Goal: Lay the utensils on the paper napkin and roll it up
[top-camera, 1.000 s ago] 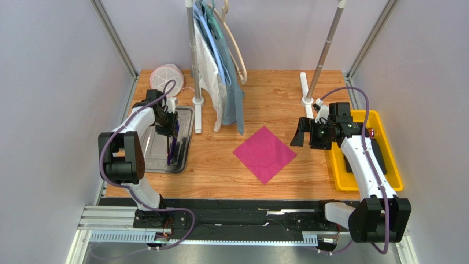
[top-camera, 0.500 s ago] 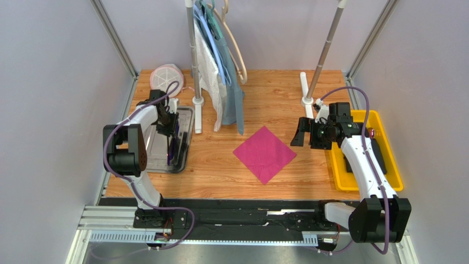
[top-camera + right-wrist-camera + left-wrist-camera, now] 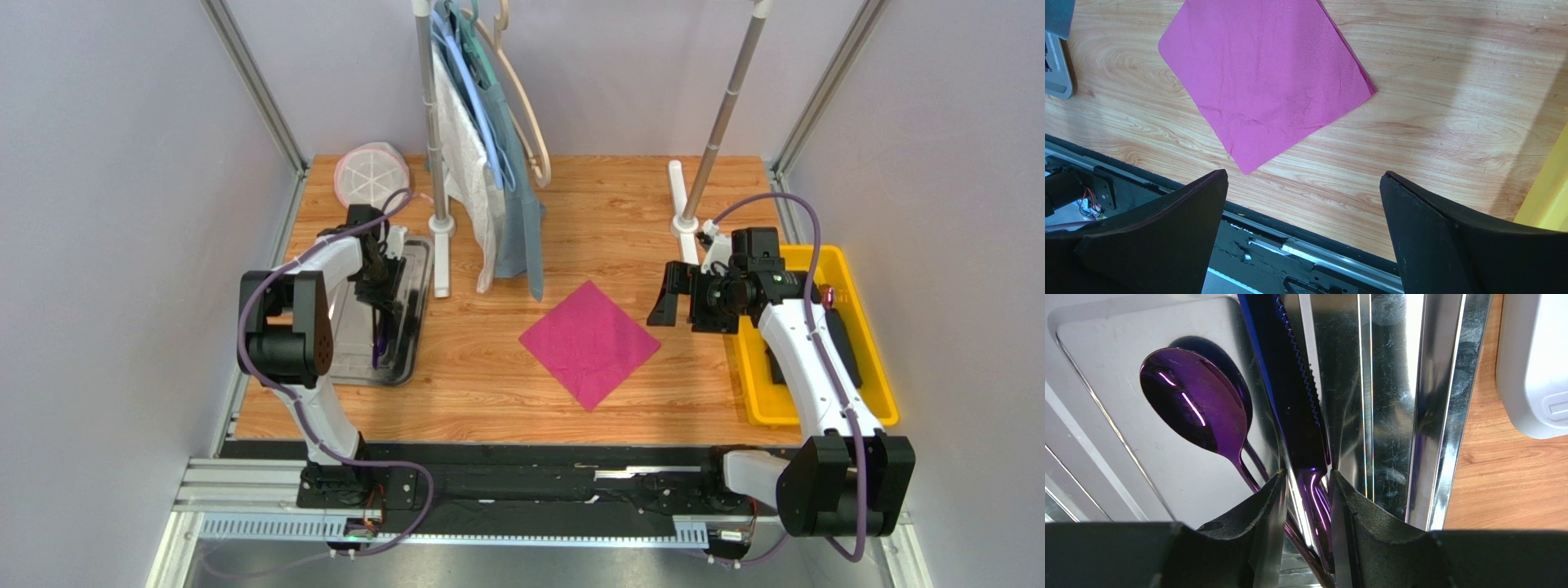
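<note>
Utensils (image 3: 1198,410) lie in metal tray (image 3: 1413,386); left gripper (image 3: 1304,478) sits half-closed astride the knife (image 3: 1290,380) handle, and I cannot tell if it grips. Right gripper (image 3: 1304,177) hangs wide open and empty near paper napkin (image 3: 590,342), which lies flat mid-table (image 3: 613,208).

White-shelled with chunky black joint housings, the left arm (image 3: 321,260) and the right arm (image 3: 810,355) each trail a looping purple cable (image 3: 242,331), while the left gripper (image 3: 1307,474) and the right gripper (image 3: 1303,176) carry matte black, wedge-shaped fingers (image 3: 1444,239), above a black-and-silver base rail (image 3: 552,490).
</note>
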